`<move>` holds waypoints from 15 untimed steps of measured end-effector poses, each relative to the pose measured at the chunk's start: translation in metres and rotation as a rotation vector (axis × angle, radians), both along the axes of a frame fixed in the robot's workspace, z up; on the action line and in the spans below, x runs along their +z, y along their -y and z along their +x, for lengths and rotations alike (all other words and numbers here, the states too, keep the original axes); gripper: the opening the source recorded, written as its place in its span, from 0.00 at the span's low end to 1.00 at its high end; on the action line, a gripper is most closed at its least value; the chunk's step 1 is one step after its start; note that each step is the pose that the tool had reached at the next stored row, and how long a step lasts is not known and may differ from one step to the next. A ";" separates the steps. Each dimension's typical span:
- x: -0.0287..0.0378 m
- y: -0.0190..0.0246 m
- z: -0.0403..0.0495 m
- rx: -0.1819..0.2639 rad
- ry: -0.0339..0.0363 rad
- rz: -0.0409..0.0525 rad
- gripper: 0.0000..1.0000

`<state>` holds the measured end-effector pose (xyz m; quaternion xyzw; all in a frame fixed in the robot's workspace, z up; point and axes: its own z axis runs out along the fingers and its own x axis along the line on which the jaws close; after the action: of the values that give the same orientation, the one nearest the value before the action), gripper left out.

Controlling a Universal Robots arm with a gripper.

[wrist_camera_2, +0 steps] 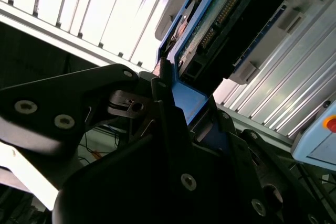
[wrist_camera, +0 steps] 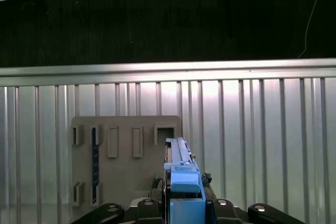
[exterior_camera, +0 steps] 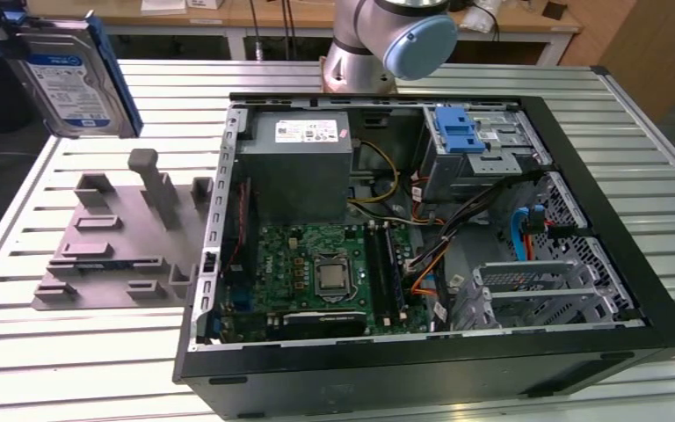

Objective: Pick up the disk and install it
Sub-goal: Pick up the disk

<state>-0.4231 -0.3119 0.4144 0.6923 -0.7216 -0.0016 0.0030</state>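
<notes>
At the exterior view's far left, you have the disk (exterior_camera: pixel 74 83) raised on edge above the ribbed metal counter (exterior_camera: pixel 80 369), a flat silver-grey slab. In the first wrist view your gripper (wrist_camera: pixel 184 182) is clamped on its blue plastic carrier. Rightward, the open black computer case (exterior_camera: pixel 619 220) contains a grey power supply box (exterior_camera: pixel 296 167), a green motherboard (exterior_camera: pixel 314 264) and cables.

Exterior view is evenly lit from overhead, soft shadows inside the computer case (exterior_camera: pixel 431 374), mild sheen on the ribbed table (exterior_camera: pixel 80 352). Second wrist view blows the slats out white while the gripper (wrist_camera_2: pixel 184 95) and the disk (wrist_camera_2: pixel 231 9) underside sit dark, soft up close. First wrist view has a black background and glare stripes on the slats
</notes>
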 end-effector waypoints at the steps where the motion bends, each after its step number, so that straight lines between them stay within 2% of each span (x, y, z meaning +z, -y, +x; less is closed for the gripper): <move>1: 0.0007 -0.0001 0.0000 0.000 0.0000 0.0000 0.36; 15: 0.0104 -0.0018 0.0000 0.000 0.0000 0.0000 0.36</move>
<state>-0.4231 -0.3100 0.4248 0.6923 -0.7216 -0.0016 0.0030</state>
